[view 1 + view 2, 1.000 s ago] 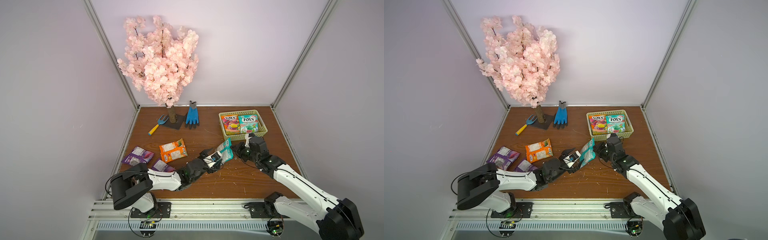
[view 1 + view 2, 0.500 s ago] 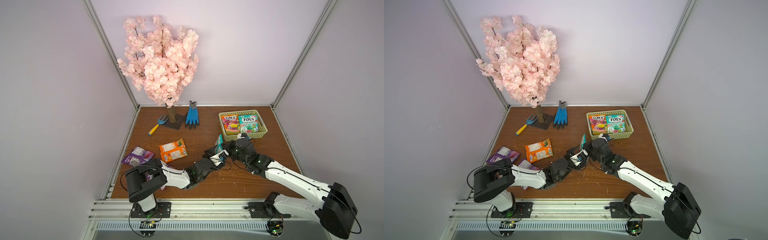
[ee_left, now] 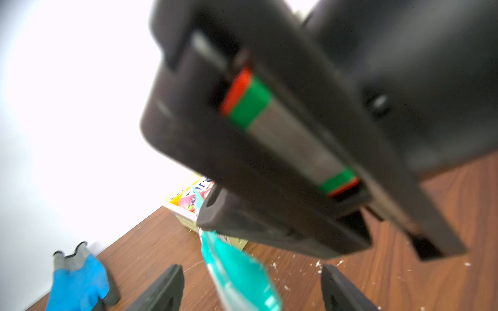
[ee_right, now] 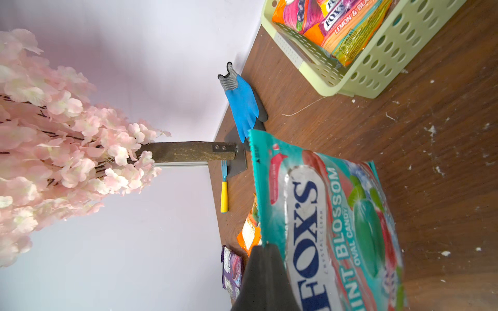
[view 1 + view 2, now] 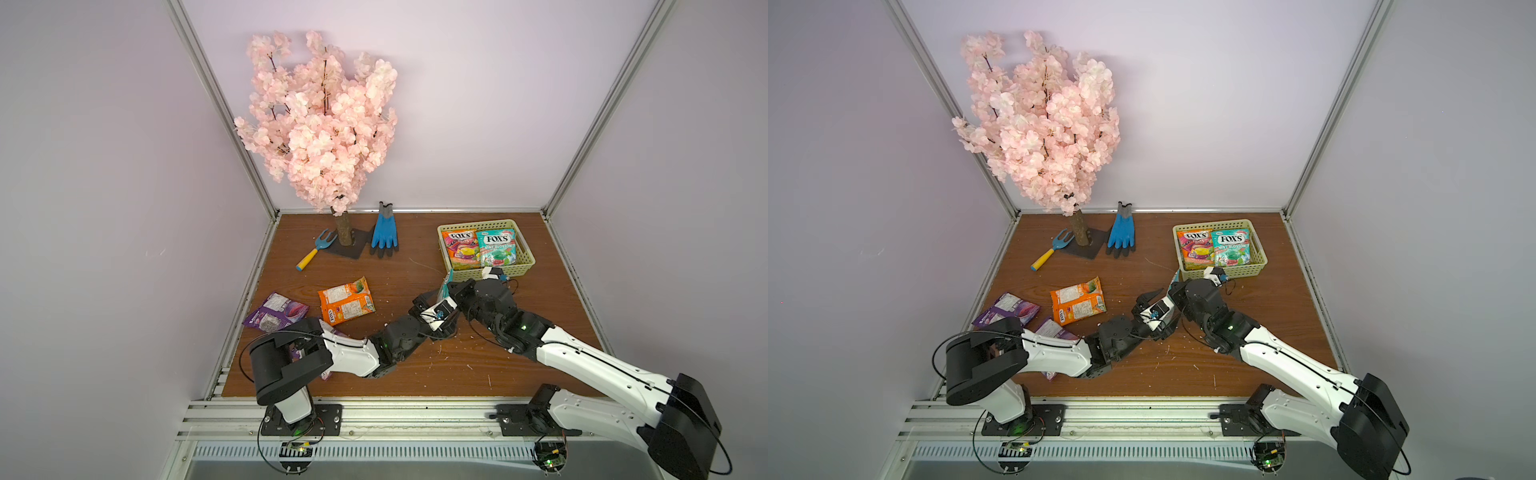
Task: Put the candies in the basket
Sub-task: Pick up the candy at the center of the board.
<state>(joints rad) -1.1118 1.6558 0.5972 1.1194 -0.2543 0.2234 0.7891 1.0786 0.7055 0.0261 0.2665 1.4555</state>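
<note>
Candies (image 5: 498,248) come as glossy flat packets: in a top view two lie in the pale yellow-green lattice plastic basket (image 5: 515,270), while an orange packet (image 5: 346,300) and a purple packet (image 5: 276,311) lie on the brown wooden table (image 5: 415,257). Left wrist view: the left gripper (image 3: 249,272) has its jaws apart around a teal packet (image 3: 237,269). Right wrist view: the right gripper (image 4: 269,255) clamps that teal packet, near the basket.

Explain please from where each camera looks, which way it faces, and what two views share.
Top views: high over the front edge, looking down on the table; left arm, right arm show.
Left wrist: faces the right hand gripping the teal packet; open left hand shows.
Right wrist: faces tree and basket; one finger shows.
Both wrist views share teal packet, basket, glove.
</note>
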